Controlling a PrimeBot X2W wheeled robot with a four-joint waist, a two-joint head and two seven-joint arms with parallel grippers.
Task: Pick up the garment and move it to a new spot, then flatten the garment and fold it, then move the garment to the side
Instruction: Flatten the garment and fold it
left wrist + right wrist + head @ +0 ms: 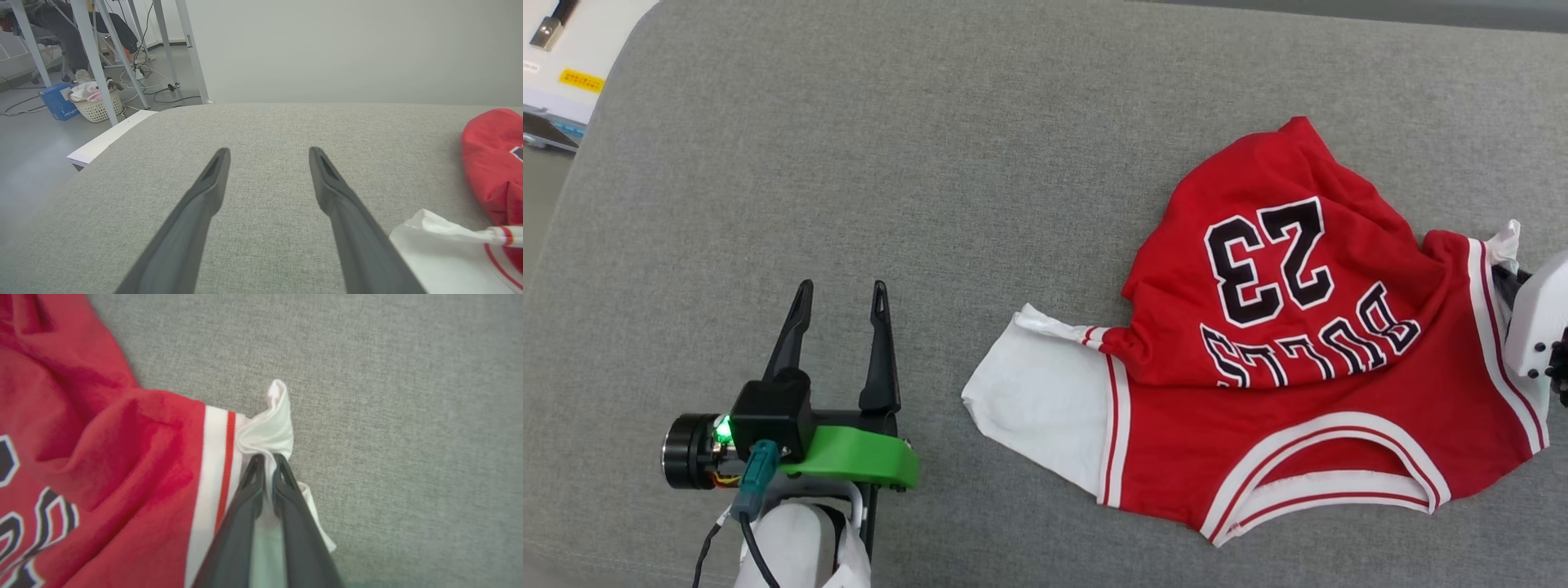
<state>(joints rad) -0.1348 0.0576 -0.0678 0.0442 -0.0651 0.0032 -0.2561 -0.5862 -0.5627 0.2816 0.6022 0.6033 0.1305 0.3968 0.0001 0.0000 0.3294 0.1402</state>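
2 dark tapered jaws, green bracket (858,461), teal plug (756,482), white forearm (796,543)

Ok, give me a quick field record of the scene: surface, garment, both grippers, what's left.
surface: grey fabric surface
garment: garment, red, crumpled, hem end bunched beyond the lettering, number 23 facing up
spread white sleeve: lies on the surface, untouched
left gripper: open, holding nothing, beside the garment and apart from it
right gripper: shut on the bunched white sleeve at the garment's other side
progress: garment not yet flattened or folded
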